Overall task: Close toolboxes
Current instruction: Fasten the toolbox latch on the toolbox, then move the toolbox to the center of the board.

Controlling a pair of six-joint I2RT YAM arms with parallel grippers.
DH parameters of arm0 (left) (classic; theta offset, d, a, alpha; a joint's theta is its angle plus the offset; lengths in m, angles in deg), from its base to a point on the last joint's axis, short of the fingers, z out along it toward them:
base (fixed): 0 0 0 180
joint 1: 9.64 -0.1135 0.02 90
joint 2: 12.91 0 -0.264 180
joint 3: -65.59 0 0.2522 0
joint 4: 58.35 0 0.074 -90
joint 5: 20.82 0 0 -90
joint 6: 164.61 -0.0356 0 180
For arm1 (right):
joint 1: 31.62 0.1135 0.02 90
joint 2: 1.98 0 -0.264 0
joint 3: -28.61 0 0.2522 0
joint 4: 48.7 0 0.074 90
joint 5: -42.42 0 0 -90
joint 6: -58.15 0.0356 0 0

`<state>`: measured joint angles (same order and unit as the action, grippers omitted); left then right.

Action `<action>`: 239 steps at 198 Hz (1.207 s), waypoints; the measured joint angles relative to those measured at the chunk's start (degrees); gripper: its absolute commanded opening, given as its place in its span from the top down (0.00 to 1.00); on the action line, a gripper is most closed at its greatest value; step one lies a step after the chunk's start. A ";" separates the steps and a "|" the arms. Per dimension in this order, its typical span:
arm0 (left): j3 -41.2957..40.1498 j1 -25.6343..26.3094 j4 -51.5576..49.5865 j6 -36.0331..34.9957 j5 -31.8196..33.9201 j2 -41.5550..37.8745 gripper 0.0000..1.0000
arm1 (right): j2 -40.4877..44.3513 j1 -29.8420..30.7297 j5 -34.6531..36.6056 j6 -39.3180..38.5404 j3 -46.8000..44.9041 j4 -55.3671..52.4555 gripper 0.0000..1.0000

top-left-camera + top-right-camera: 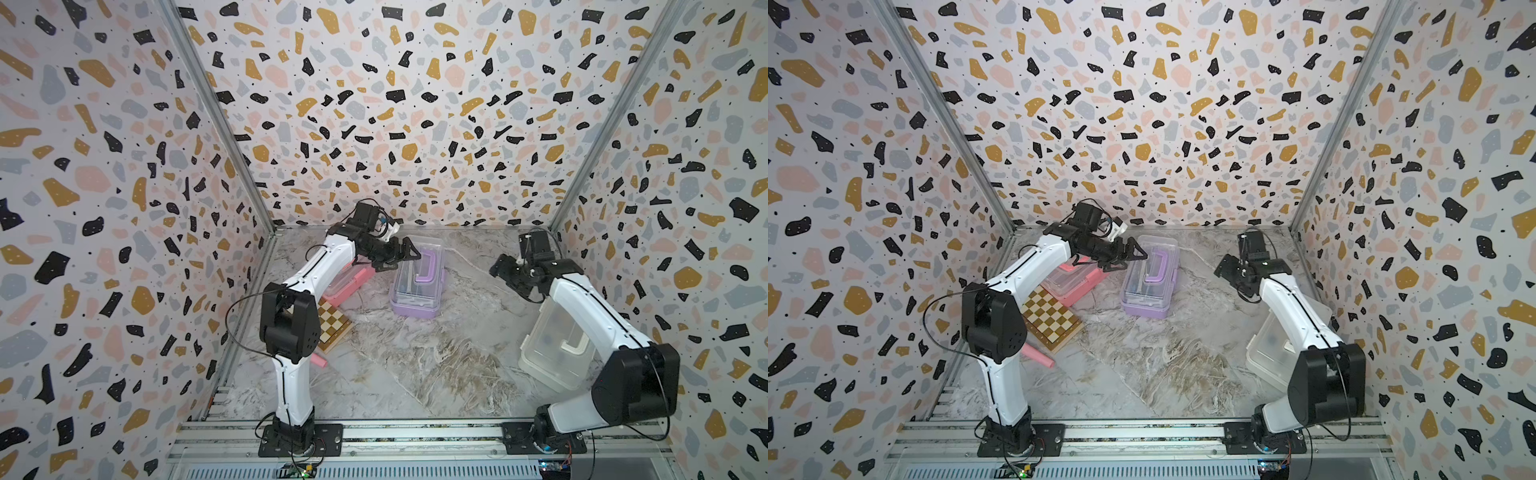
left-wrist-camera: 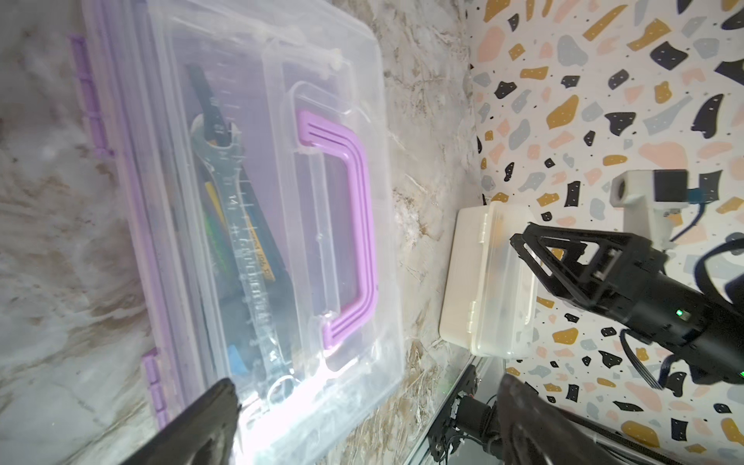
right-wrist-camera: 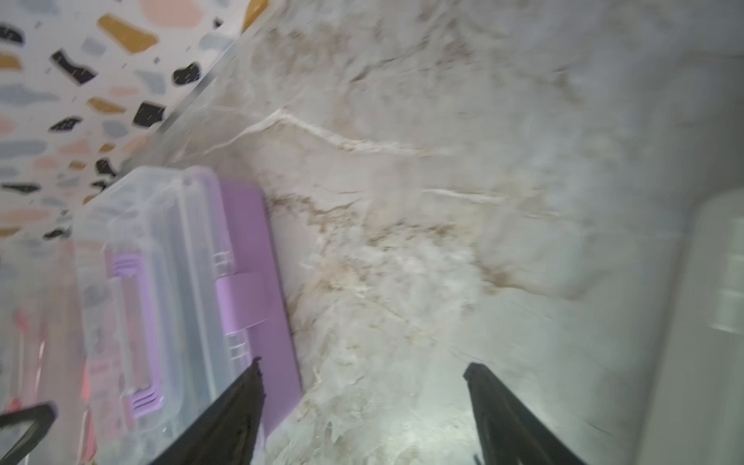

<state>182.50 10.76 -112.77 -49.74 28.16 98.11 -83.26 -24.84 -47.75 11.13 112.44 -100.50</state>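
Left gripper (image 2: 368, 380): the two black fingers stand wide apart and clamp nothing; it hangs over the far end of the purple toolbox (image 1: 417, 282), near the handle (image 2: 350, 225). If a finger touches the lid, I cannot tell.
Right gripper (image 3: 362, 364): the fingers are also apart with only table between them; it is above the marble table (image 1: 415, 374), between the purple toolbox and the white toolbox (image 1: 552, 349), and touches neither.
Purple toolbox: it stands in the middle of the far part of the table in both top views; the clear lid lies down on the base. A wrench (image 2: 241, 241) shows through the lid. The purple latch (image 3: 241, 298) hangs on the side; the view is blurred, so I cannot tell if it is locked.
Pink toolbox (image 1: 1075, 282): just left of the purple one, partly hidden behind the left arm.
White toolbox: near the right wall, under the right arm; its clear lid rests on the base.
Chessboard box (image 1: 1050, 320): it lies in front of the pink toolbox.
Pink stick (image 1: 1038, 355): it lies on the table beside the near corner of the chessboard box.
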 measured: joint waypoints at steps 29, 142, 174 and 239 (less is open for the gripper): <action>-3.26 -0.02 1.33 -0.13 1.27 -6.16 0.01 | 5.16 -6.01 7.74 -1.27 -2.23 -8.87 0.00; -24.00 -2.25 2.93 -1.95 8.39 -17.44 0.01 | 6.38 -13.97 11.37 -7.87 -7.85 -17.68 0.02; -24.15 -2.43 3.52 -1.97 8.76 -17.90 0.01 | 6.84 -14.36 7.56 -10.84 -9.53 -15.93 0.16; -24.17 -3.65 5.60 -1.62 8.98 -18.23 0.01 | 3.37 -9.86 -0.04 -11.76 -6.95 -7.80 0.32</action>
<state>158.33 7.11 -107.18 -51.36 37.14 79.89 -79.89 -34.69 -47.79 -0.63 105.48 -108.31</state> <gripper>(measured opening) 0.990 0.759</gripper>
